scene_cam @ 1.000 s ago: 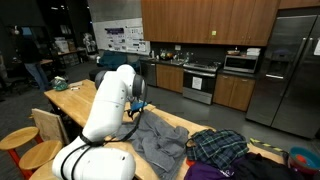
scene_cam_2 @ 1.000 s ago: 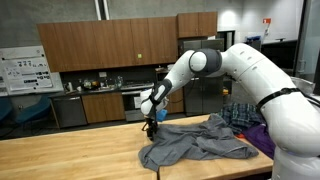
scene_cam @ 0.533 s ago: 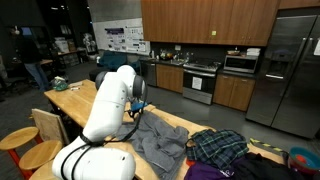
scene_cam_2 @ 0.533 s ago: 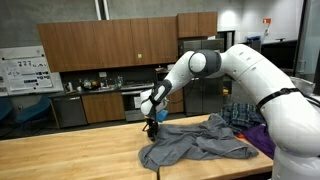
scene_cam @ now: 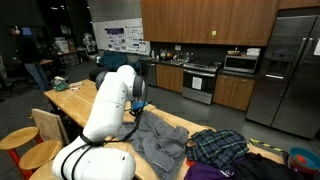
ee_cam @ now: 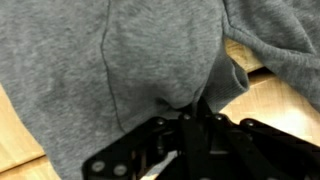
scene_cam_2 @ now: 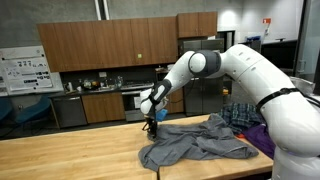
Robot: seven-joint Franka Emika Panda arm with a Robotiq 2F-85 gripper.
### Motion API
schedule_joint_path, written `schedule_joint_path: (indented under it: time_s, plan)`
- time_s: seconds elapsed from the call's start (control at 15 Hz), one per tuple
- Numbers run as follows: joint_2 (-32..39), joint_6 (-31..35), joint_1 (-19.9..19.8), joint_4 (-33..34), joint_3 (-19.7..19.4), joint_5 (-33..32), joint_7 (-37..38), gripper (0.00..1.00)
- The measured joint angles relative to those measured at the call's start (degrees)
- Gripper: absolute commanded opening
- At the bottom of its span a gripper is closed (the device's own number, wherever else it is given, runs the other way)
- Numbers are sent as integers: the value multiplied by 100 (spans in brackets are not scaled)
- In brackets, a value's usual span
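A grey sweatshirt lies crumpled on the wooden table in both exterior views; in an exterior view the same grey sweatshirt spreads beside the white arm. My gripper is down at the garment's left edge. In the wrist view the gripper has its black fingers pressed together, and a fold of the grey sweatshirt is pinched between them. The cloth bunches up just above the fingertips. Bare table wood shows to the right of the fold.
A pile of plaid and purple clothes lies further along the table, also seen as plaid clothes behind the arm. A wooden chair and stool stand by the table. Kitchen cabinets and appliances fill the background.
The jaws have gone from wide to pressed together on the sweatshirt's edge. The arm itself has barely moved.
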Motion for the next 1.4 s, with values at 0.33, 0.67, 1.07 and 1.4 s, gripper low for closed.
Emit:
schedule_joint_path:
  time_s: [0.33,0.67,1.07,1.4]
  plan:
    - [0,18,19,161,19,0,2,2]
    - [-19,128,130,542,54,0,2,2]
    - [-58,361,183,948,168,96,-3,2]
    - [-68,818,88,1188,547,297,-346,2]
